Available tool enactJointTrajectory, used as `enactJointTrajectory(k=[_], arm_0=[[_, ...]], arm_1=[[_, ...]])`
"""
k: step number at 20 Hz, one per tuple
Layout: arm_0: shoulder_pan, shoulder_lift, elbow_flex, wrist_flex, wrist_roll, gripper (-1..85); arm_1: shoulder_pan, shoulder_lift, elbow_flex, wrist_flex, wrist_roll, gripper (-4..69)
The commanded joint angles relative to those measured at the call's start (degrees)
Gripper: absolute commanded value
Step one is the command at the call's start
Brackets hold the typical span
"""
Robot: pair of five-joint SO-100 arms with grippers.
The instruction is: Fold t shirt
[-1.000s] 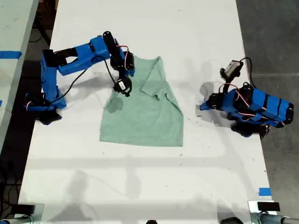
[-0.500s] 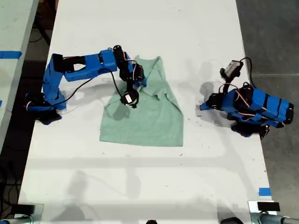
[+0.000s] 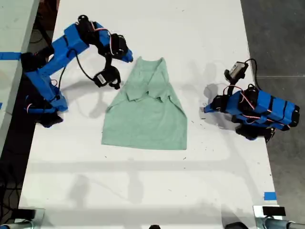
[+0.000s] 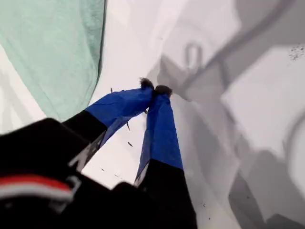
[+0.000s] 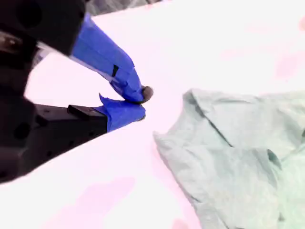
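2 pincers, both closed on nothing. My second pincer (image 5: 140,101) hanging just off the collar-end corner of the t shirt (image 3: 145,117), on the exterior view's left; my first pincer (image 4: 155,89) parked well apart on the right. T shirt mid-surface (image 3: 143,191), sleeves turned in, long axis collar-to-hem. Bare room beyond the hem; second arm nearer, likely for a lengthwise fold.

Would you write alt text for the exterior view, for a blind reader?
A green t shirt, both sleeves folded inward, lies on a white table. My second pincer is beside its collar end; my first arm rests folded at the exterior view's right.
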Motion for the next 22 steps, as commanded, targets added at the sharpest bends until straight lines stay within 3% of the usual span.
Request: enactJointTrajectory(k=[1, 7, 12, 16, 22], arm_0=[[-4.0, 21.5, 11.3, -1.0, -2.0, -0.1], [-1.4, 58.4, 55.2, -13.4, -9.3, -0.2], [8.5, 87.3, 90.9, -25.4, -16.4, -0.2], [10.2, 105.9, 109.5, -23.6, -15.6, -0.2], [10.1, 105.9, 111.4, -23.2, -14.3, -0.2]], arm_1=[[-0.4, 0.4, 1.0, -0.1, -0.2, 1.2], [-0.4, 0.4, 1.0, -0.2, -0.3, 1.2], [-0.3, 0.4, 1.0, -0.4, -0.2, 1.2], [0.0, 0.4, 1.1, -0.4, 0.0, 1.2], [-0.4, 0.4, 1.1, -0.3, 0.4, 1.2]])
